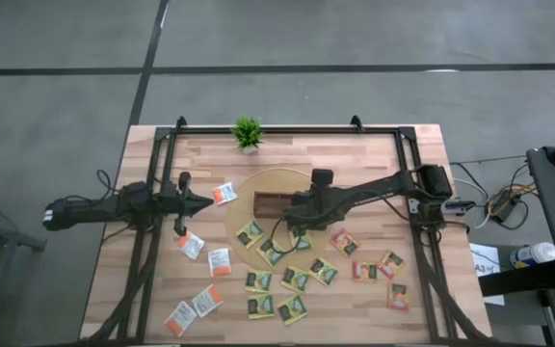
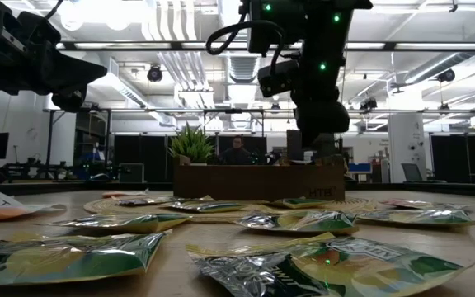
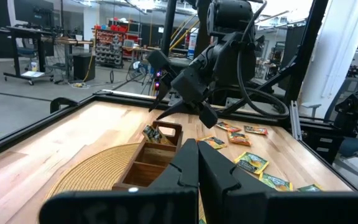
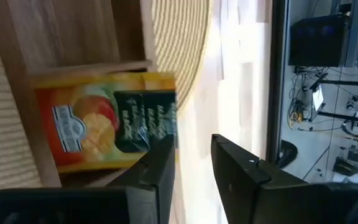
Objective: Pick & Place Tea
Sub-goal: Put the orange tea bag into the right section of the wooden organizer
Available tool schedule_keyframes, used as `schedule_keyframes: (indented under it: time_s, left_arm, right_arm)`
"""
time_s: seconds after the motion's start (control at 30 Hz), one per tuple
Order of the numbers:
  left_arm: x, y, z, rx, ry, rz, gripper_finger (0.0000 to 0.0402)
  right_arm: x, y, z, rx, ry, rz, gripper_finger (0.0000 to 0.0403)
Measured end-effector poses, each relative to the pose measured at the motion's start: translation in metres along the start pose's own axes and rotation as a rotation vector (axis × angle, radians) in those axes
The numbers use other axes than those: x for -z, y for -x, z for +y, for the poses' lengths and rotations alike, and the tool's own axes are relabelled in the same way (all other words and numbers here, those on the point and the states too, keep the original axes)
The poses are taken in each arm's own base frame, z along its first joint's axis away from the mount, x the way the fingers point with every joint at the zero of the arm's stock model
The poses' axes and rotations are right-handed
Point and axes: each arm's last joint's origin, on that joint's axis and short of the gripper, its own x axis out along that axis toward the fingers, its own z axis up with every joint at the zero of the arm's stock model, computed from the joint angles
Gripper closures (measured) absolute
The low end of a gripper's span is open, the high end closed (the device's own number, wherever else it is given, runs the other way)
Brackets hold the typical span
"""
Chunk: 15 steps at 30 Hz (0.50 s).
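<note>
Item: orange-red tea sachet (image 4: 107,121), lying tilted in an end compartment of the brown compartment tray (image 3: 148,163), seen close only in the right wrist view. The high view hid it beneath the right gripper (image 1: 293,214). That gripper's jaws stood slightly parted just above the sachet, holding nothing. Other sachets (image 1: 287,280) lay scattered over the worktop (image 1: 355,154). The left gripper (image 1: 203,202) hung over the worktop's left side, jaws closed, empty.

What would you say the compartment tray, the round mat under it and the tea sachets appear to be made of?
Compartment tray: looks like brown wood, matte, with visible grain. Round mat: seems woven straw or similar fibre, shown by its ribbed concentric rows. Tea sachets: glossy printed wrappers, probably foil-lined paper or plastic, since they crinkle and catch glints.
</note>
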Motion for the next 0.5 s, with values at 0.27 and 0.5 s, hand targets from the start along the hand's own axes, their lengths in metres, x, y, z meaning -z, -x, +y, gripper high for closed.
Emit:
schedule_keyframes:
  time_s: [0.27, 0.5]
  left_arm:
    - [0.0, 0.0, 0.0, 0.0, 0.0, 0.0, 0.0402]
    - [0.0, 0.0, 0.0, -0.001, 0.0, 0.0, 0.0402]
  right_arm:
    - [0.01, 0.022, -0.016, -0.11, -0.062, 0.012, 0.0307]
    - [0.034, 0.052, -0.021, -0.242, -0.107, 0.011, 0.0307]
